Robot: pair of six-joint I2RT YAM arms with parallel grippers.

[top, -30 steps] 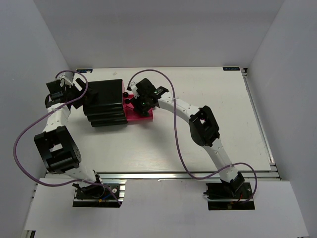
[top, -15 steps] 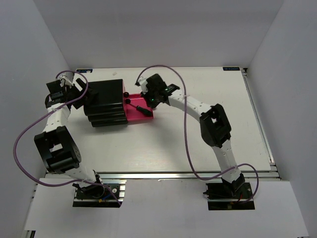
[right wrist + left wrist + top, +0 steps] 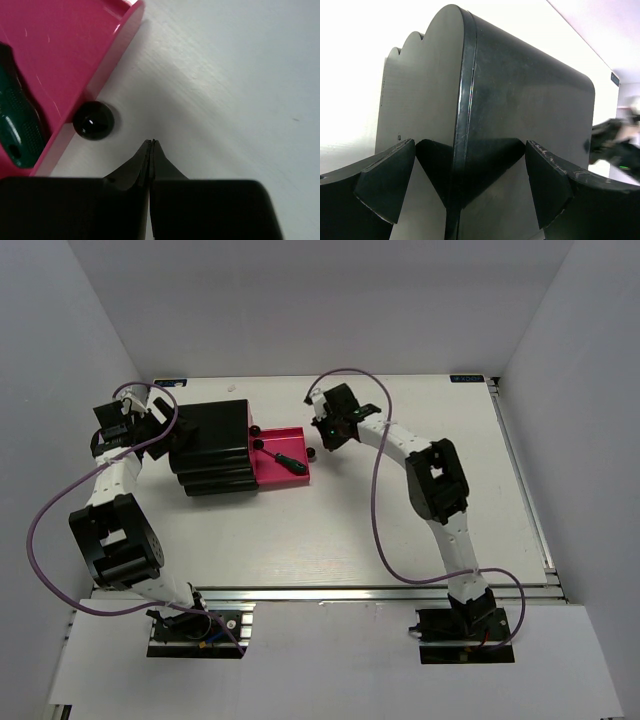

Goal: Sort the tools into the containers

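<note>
A black drawer cabinet [image 3: 210, 445] stands at the back left of the table. One magenta-pink drawer [image 3: 283, 468] is pulled out to its right. A green-handled screwdriver [image 3: 292, 460] lies inside that drawer, and its handle [image 3: 17, 125] shows in the right wrist view. My right gripper [image 3: 325, 436] is shut and empty, just right of the drawer's round black knob [image 3: 93, 120], with its tips [image 3: 151, 143] over bare table. My left gripper [image 3: 470, 185] is open at the cabinet's [image 3: 520, 100] far side, one finger [image 3: 385, 185] on each side of a rear edge.
Two more black knobs [image 3: 257, 437] show at the cabinet front, beside the open drawer. White walls close in the table on the left, back and right. A metal rail [image 3: 380, 593] runs along the near edge, and purple cables loop over both arms.
My right gripper has pulled out of the pink drawer, moved right and back, and shut. The green-handled screwdriver is left lying in the drawer. The left arm has not moved.
</note>
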